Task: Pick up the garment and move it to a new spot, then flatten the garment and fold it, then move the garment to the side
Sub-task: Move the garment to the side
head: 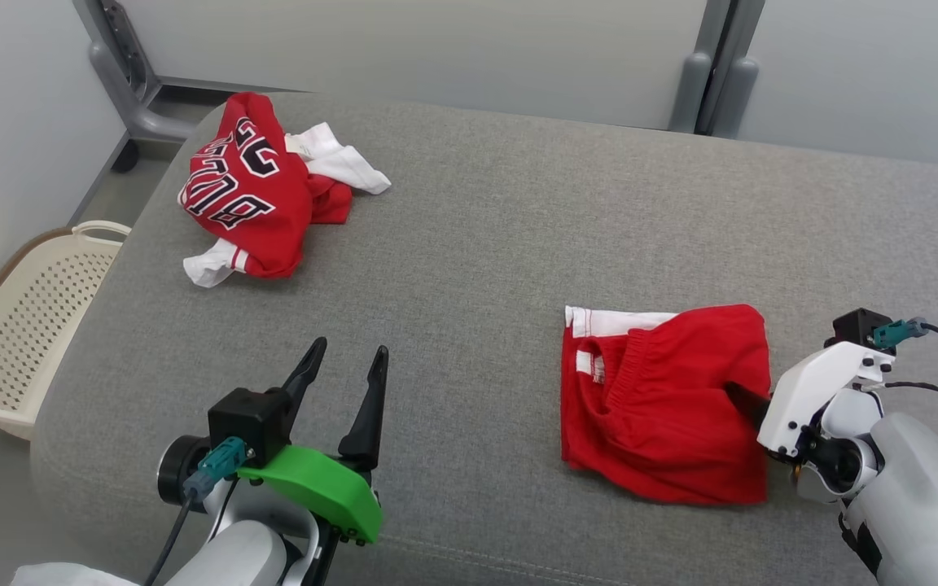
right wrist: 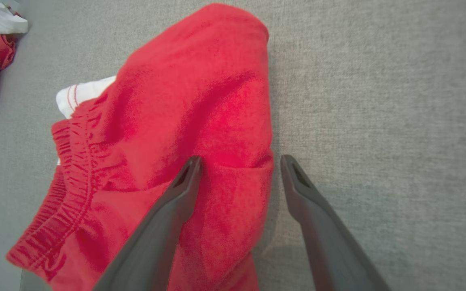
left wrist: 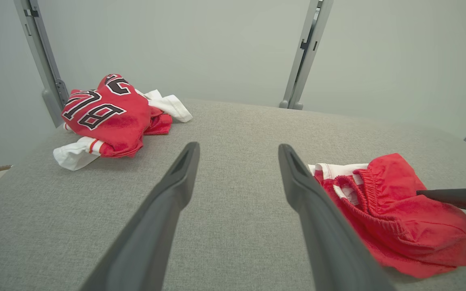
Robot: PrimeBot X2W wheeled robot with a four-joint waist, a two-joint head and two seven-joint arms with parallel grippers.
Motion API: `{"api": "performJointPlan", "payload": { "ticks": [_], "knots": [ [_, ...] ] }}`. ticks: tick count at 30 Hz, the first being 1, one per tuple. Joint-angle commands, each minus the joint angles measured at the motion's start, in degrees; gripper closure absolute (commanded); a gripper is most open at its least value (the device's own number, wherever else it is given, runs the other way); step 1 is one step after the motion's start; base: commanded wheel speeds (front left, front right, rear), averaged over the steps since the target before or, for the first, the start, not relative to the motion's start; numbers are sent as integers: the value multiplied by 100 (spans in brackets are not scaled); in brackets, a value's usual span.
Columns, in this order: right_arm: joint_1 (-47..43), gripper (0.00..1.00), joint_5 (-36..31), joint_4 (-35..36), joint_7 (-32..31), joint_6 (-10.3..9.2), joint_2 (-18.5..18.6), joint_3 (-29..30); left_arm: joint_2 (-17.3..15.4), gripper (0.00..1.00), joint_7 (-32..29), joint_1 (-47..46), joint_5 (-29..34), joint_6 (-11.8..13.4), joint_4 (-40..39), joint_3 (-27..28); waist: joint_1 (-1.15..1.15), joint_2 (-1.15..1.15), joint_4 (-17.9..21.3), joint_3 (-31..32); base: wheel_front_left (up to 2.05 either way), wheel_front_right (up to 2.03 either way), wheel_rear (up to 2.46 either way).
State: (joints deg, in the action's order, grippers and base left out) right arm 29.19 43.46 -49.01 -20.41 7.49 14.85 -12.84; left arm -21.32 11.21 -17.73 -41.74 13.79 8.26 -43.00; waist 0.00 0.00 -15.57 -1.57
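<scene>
Folded red shorts with a white trim [head: 664,399] [left wrist: 399,218] [right wrist: 200,101] lie flat on the right of the grey padded table [head: 477,244]. My right gripper [head: 750,403] [right wrist: 241,159] is open at their right edge, low over the cloth. One finger is over the red fabric, the other over bare table, with the edge between them. A crumpled red jersey with black-and-white lettering [head: 245,191] [left wrist: 103,115] lies at the far left. My left gripper [head: 350,348] [left wrist: 239,147] hovers open near the front left, with nothing between its fingers.
A cream perforated laundry basket [head: 29,325] stands on the floor left of the table. Grey frame posts [head: 123,73] [head: 713,81] rise behind the table's back edge against the pale wall. Bare grey surface lies between the two garments.
</scene>
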Motion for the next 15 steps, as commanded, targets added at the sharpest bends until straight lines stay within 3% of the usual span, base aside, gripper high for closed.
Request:
{"api": "performJointPlan", "payload": {
  "ticks": [1, 7, 9, 12, 14, 15],
  "knots": [
    [47, 0, 48, -82, -9, 0, -8, 11, -33, 0, 18, -87, 56, -15, -7, -10, 0, 0, -94, -96, 0, 0, 0],
    [257, 0, -46, -564, 52, 0, -126, -25, -37, 0, 30, -128, 85, -2, -42, -27, 0, 0, -138, -189, 0, 0, 0],
    [327, 51, -62, -672, 83, 0, -165, -55, -39, 0, 24, -153, 101, 10, -54, -34, 0, 0, -129, -219, 0, 0, 0],
    [437, 76, -81, -741, 168, 0, -203, -151, -32, 0, 18, -182, 103, 32, -81, -48, 0, 0, -97, -257, 0, 0, 0],
    [517, 100, -107, -737, 231, 0, -185, -231, -27, 0, 24, -194, 114, 40, -98, -49, 0, 0, -50, -278, 0, 0, 0],
    [544, 100, -102, -733, 240, 0, -172, -273, -26, 0, 31, -194, 117, 48, -103, -45, 0, 0, -16, -283, 0, 0, 0]
  ]
}}
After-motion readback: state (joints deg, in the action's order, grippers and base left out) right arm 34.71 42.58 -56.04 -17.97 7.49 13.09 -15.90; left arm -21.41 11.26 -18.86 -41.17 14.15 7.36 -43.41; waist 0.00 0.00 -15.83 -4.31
